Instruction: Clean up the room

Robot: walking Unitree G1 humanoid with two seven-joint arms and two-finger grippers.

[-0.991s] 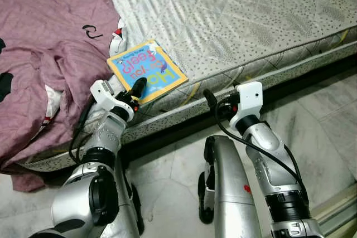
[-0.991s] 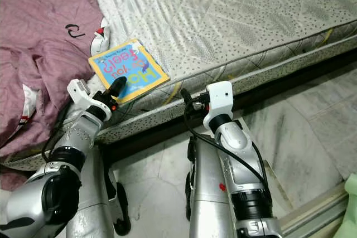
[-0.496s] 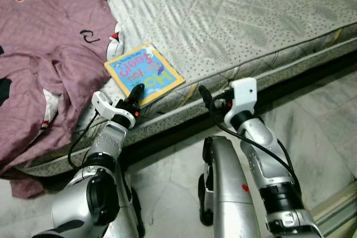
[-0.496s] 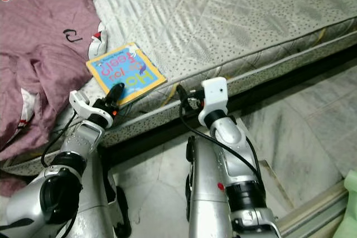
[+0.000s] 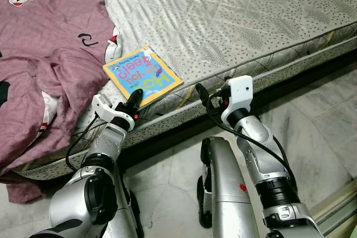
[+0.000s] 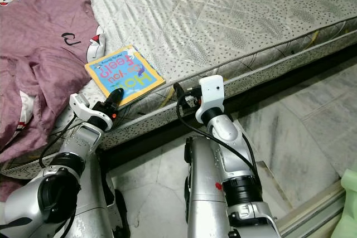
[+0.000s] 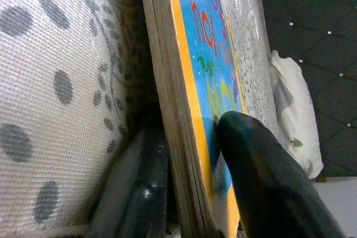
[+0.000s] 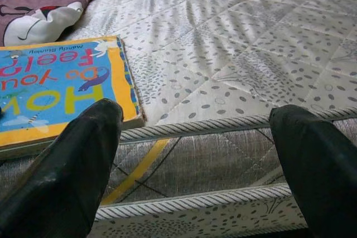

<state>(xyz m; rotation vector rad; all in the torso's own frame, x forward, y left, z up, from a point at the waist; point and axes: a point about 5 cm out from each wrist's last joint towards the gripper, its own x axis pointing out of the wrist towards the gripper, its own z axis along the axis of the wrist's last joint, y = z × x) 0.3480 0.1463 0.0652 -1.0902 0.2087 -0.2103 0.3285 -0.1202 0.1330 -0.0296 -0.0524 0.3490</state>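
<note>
Book flat on mattress, near front edge, at three o'clock from crumpled purple blanket. Likely step: picking it up for tidying. Best done by keeping one finger under the overhanging corner and one on the cover, clamping firmly on the stiff board pages, then lifting straight up, clear of the mattress piping, without dragging the blanket.

Left gripper at the book's near corner, six o'clock from its centre; fingers straddling the edge, upper fingertip pressed on the blue cover, lower one beneath. Apparently clamped on it.

Right gripper at four o'clock from the book, fingers wide apart, holding nothing, facing the mattress side.
</note>
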